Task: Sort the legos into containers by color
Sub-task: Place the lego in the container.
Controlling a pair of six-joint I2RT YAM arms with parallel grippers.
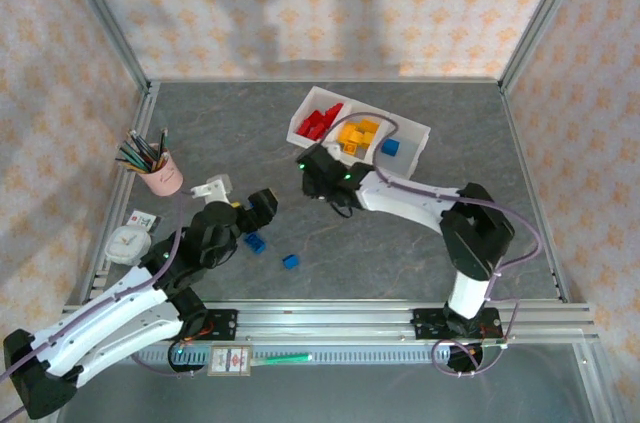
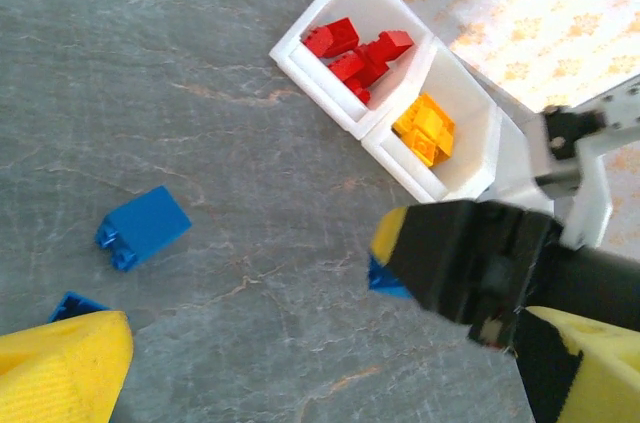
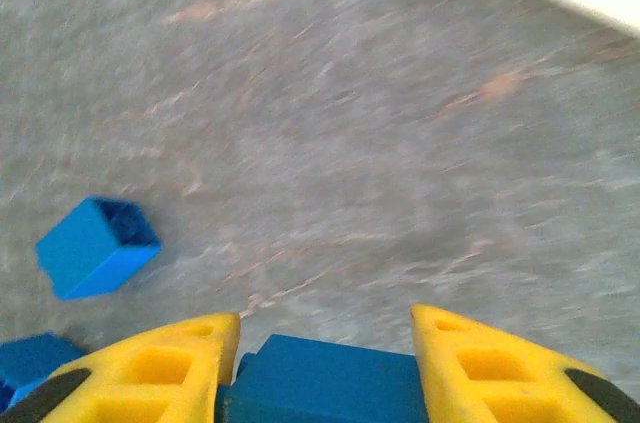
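Note:
In the right wrist view my right gripper (image 3: pixel 325 333) is shut on a blue lego (image 3: pixel 325 383) held between its yellow fingers well above the table. The left wrist view shows that same gripper (image 2: pixel 440 253) with the blue lego (image 2: pixel 385 279) peeking out, near the containers (image 2: pixel 330 83). The containers (image 1: pixel 415 135) hold red legos (image 1: pixel 320 123), yellow-orange ones (image 1: pixel 357 135) and one blue (image 1: pixel 390 147). Two loose blue legos (image 1: pixel 255 242) (image 1: pixel 290 261) lie on the table. My left gripper (image 1: pixel 245 205) hangs open high above the table, empty (image 2: pixel 325 343).
A pink pencil cup (image 1: pixel 160 171) stands at the left with a small white dial (image 1: pixel 127 243) in front of it. Metal frame rails (image 1: pixel 330 315) run along the near edge. Open grey table lies between the loose legos and the tray.

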